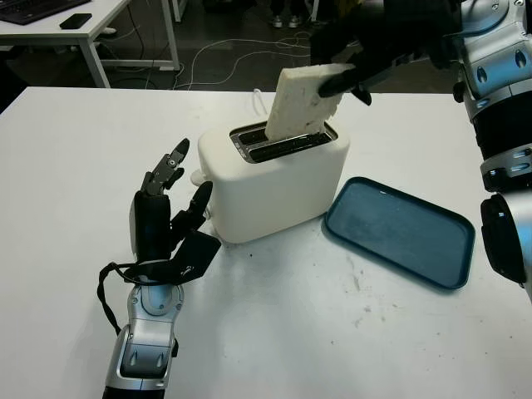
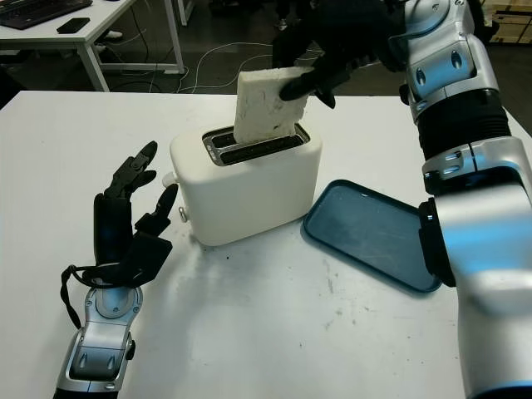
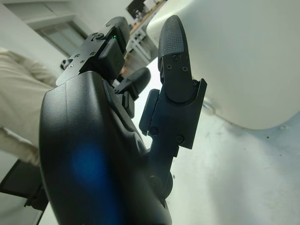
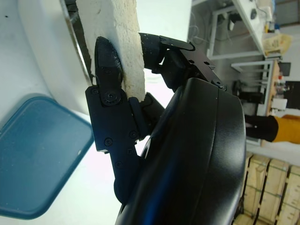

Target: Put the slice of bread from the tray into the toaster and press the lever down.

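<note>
A white toaster [image 1: 274, 187] stands mid-table with two slots on top. The slice of bread [image 1: 301, 101] stands tilted with its lower edge just above the slots. My right hand [image 1: 366, 62] is shut on the bread's upper end, above the toaster; the thumb presses the slice [image 4: 115, 42] in the right wrist view. My left hand [image 1: 166, 212] is open just left of the toaster, beside its lever knob [image 1: 198, 176], with the toaster's white wall [image 3: 243, 61] close to its fingers. The blue tray [image 1: 399, 231] lies to the right of the toaster with nothing on it.
The white table [image 1: 75, 166] extends left and toward me. A desk with a keyboard and phone [image 1: 75, 21] stands beyond the far left edge. Cables lie on the floor behind the table. A person in beige [image 3: 18, 112] is in the left wrist view.
</note>
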### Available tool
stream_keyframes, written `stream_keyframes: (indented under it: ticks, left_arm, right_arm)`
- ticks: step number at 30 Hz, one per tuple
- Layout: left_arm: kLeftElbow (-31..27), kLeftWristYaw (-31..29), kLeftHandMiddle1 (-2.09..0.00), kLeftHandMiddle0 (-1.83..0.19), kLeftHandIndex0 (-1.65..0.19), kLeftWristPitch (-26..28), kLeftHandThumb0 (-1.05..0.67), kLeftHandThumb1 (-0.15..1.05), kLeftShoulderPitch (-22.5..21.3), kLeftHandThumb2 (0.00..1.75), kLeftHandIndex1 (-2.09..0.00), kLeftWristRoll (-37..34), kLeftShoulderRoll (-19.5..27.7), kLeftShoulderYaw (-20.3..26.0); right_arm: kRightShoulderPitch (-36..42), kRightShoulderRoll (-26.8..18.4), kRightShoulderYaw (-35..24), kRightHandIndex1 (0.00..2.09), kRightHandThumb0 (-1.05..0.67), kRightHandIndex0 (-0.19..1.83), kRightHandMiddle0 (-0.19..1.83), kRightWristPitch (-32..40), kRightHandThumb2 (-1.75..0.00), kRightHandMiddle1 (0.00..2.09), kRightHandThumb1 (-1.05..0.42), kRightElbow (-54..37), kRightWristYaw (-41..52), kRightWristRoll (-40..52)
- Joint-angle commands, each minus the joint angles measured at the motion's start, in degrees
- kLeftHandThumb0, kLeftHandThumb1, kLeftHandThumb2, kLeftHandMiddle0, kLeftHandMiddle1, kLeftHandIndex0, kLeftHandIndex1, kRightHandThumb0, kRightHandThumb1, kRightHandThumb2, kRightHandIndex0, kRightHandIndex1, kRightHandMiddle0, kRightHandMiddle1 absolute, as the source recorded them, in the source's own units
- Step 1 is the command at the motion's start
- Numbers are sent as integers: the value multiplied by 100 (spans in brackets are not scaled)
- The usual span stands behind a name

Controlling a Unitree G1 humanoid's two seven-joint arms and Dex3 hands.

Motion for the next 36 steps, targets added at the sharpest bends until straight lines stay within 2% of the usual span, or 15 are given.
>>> stream_keyframes:
  ticks: [1, 10, 16, 26, 36]
  left_arm:
    - [-55, 32, -96, -19, -49, 23, -56, 92, -22, 44, -2, 30, -23, -14]
    - [-53, 23, -95, -19, -49, 41, -55, 92, -32, 44, -2, 10, -64, 9]
    - [-12, 26, -96, -19, -49, -24, -55, 92, -42, 44, -2, 28, -28, 1]
    - [-5, 62, -97, -19, -50, -88, -54, 92, -11, 43, -2, 22, -37, 1]
    - [-16, 101, -98, -17, -49, -66, -55, 92, 14, 44, -2, 42, -38, -2]
  right_arm:
    - [126, 30, 57, 175, -53, 101, 79, -18, -25, 175, -92, -186, 35, -27]
    - [156, 46, 149, 175, -48, 104, 81, 442, -28, 175, -92, -377, 19, -107]
    - [330, 111, 283, 175, -49, 101, 78, 366, -26, 175, -92, -582, -224, -296]
    - [259, 488, 419, 175, -45, 105, 85, 78, -33, 175, -92, 161, -636, -531]
    - [315, 529, 567, 175, -46, 107, 87, -123, -32, 175, -92, 206, -551, -634]
